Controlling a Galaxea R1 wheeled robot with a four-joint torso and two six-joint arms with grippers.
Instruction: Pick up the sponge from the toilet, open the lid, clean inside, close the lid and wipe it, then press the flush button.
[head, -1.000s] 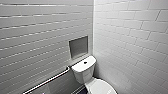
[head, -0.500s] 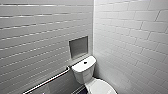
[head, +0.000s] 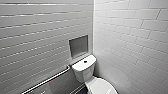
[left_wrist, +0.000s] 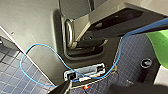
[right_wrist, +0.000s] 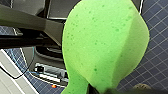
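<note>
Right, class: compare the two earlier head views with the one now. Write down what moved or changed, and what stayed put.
Nothing visibly changed. The white glossy ceramic toilet, the small dark round flush button on its tank, the metal grab rail and the grey wall recess all sit where they were. The bright green sponge pad is in the right claw now; no earlier wrist picture to compare.
</note>
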